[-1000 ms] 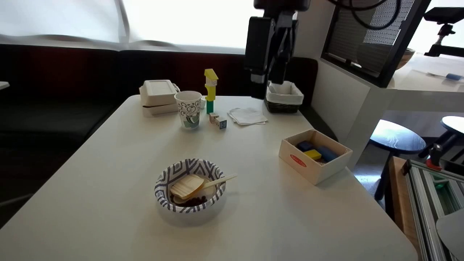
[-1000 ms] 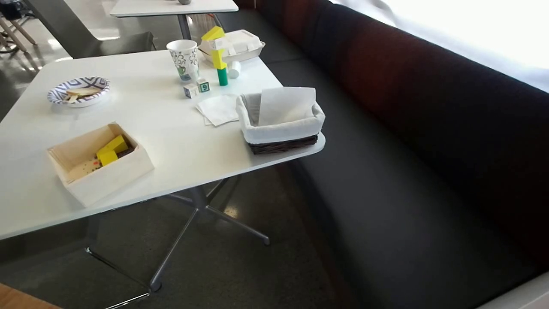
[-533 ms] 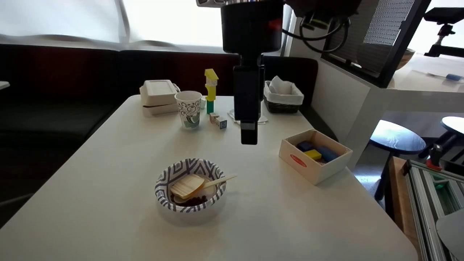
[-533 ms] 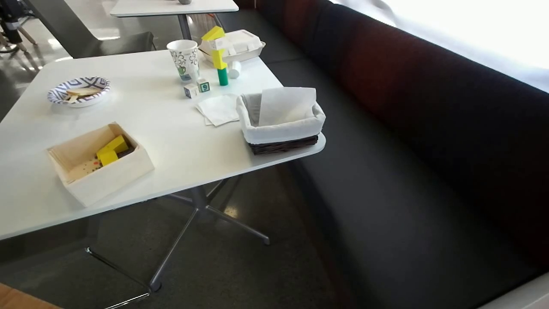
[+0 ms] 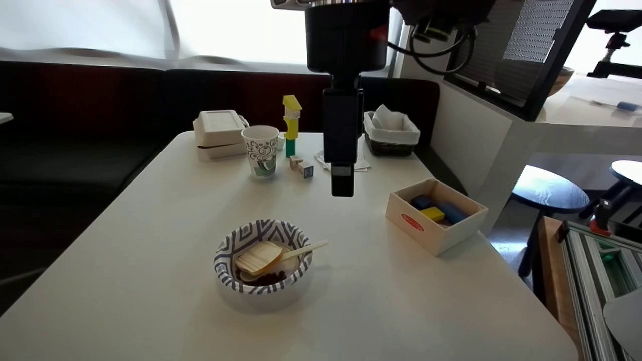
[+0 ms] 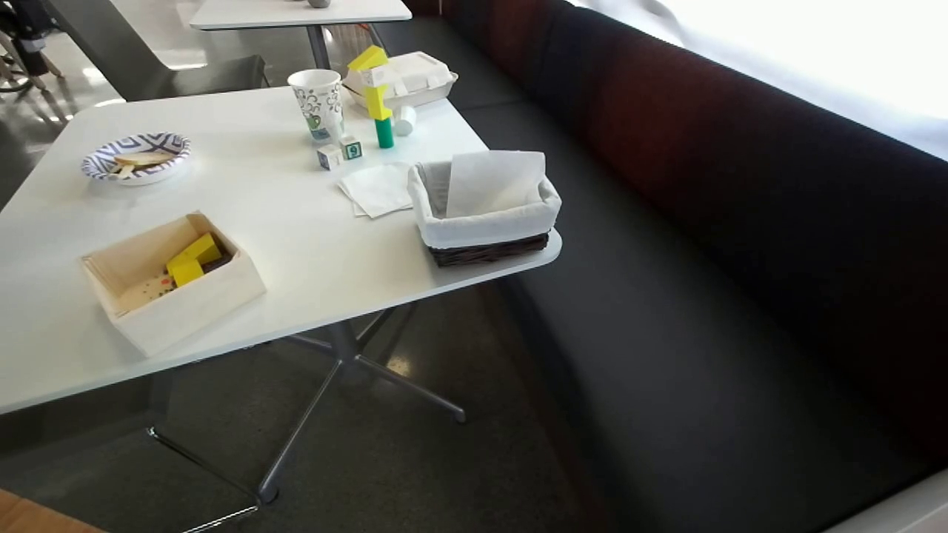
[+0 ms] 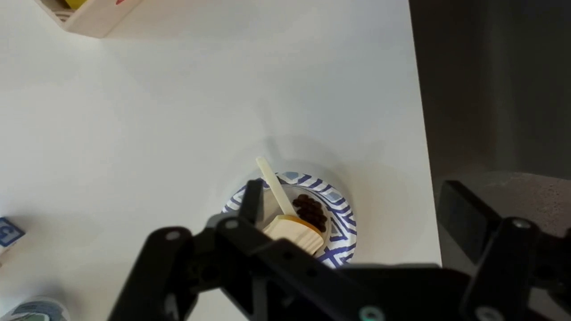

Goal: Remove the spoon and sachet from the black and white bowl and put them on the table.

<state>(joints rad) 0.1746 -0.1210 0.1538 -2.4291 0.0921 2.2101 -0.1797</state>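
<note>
Spread wide and empty, the hand (image 7: 359, 210) hangs with the bowl (image 7: 343, 218) below toward nine o'clock in the wrist view; inside, from under the sachet (image 7: 299, 232), the spoon (image 7: 276, 189) juts out to eleven, likely the first to grip crosswise.

Jaws partly hide the bowl (image 7: 342, 217), and the wrist view's edge crops the cup (image 7: 43, 306)

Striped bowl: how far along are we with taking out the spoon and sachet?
Done: no removal yet; the spoon and sachet are both in the bowl, the sachet lying over part of the spoon.
In hand: nothing; the gripper hangs open and empty above the table.
Left: the whole job, lifting both out and setting them on the table.
</note>
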